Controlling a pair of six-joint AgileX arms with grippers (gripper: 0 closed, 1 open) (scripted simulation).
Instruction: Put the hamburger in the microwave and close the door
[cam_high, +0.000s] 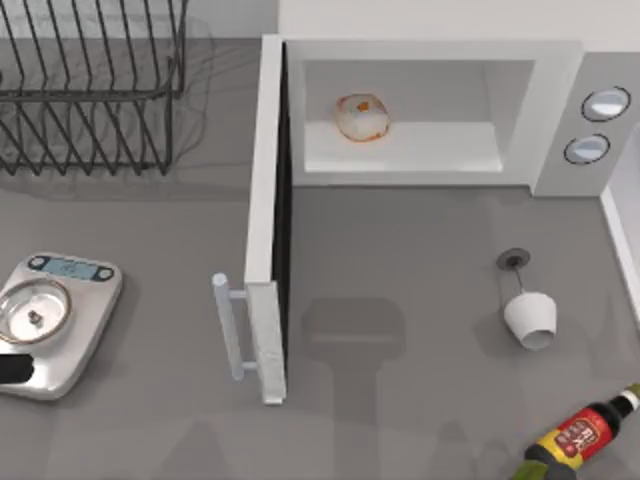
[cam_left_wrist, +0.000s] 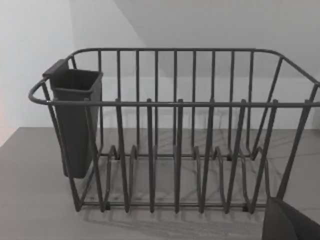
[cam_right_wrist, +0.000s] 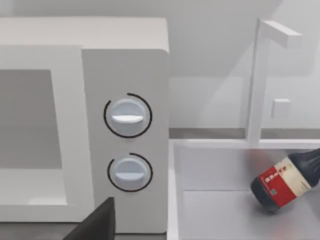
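From above we see a grey bench (cam_high: 420, 300) with the microwave (cam_high: 560, 120) standing at its far side, right of centre. Its cavity is open, and the hamburger (cam_high: 361, 117) sits inside on the pale floor, toward the left end and close to the back wall, with bare floor to its right. The door (cam_high: 268, 220) stands swung fully out, reaching straight toward the near edge from the cavity's left side, its handle (cam_high: 226, 325) on the left face near the free end.

In front of the cavity the bench surface is bare as far as a white cup (cam_high: 531, 318) lying on its side to the right. A dark sauce bottle (cam_high: 585, 435) lies at the near right corner, and a white tray wall (cam_high: 618, 240) runs along the right edge. A wire dish rack (cam_high: 90, 80) fills the far left corner, and a kitchen scale (cam_high: 55, 320) sits at the left edge.

Our left arm looks toward the rack, our right arm toward the microwave dials (cam_right_wrist: 127, 117). We cannot tell whether either set of jaws is spread or pressed together, nor where they stand relative to the hamburger.
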